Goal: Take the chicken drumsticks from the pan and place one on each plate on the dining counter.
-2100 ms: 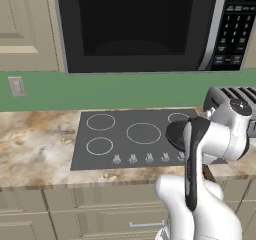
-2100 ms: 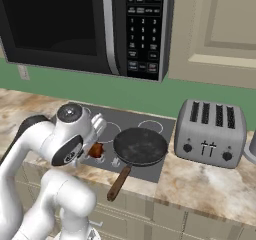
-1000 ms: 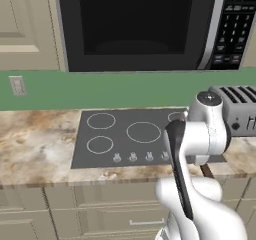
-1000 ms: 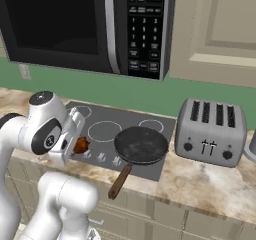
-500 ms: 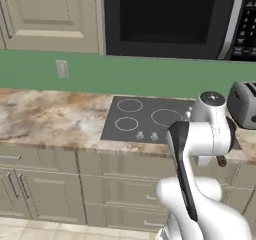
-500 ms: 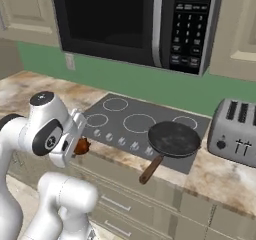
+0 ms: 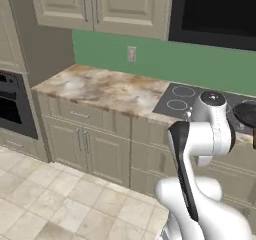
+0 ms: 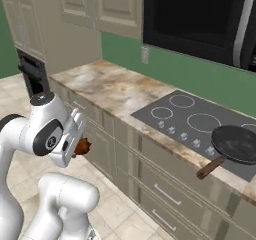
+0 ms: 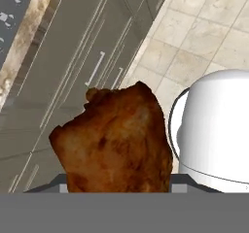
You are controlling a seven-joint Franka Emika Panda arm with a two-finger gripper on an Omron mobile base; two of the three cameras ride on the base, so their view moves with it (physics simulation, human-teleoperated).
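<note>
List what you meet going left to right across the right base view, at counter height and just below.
Wall oven → drumstick held at the arm's end → stove top → pan with its wooden handle pointing toward the camera.

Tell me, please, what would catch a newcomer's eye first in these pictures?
The glazed chicken drumstick looms large in the hand view, clamped in the hand above the tiled floor. On the stovetop sits the black pan, its wooden handle sticking out past the counter edge.
</note>
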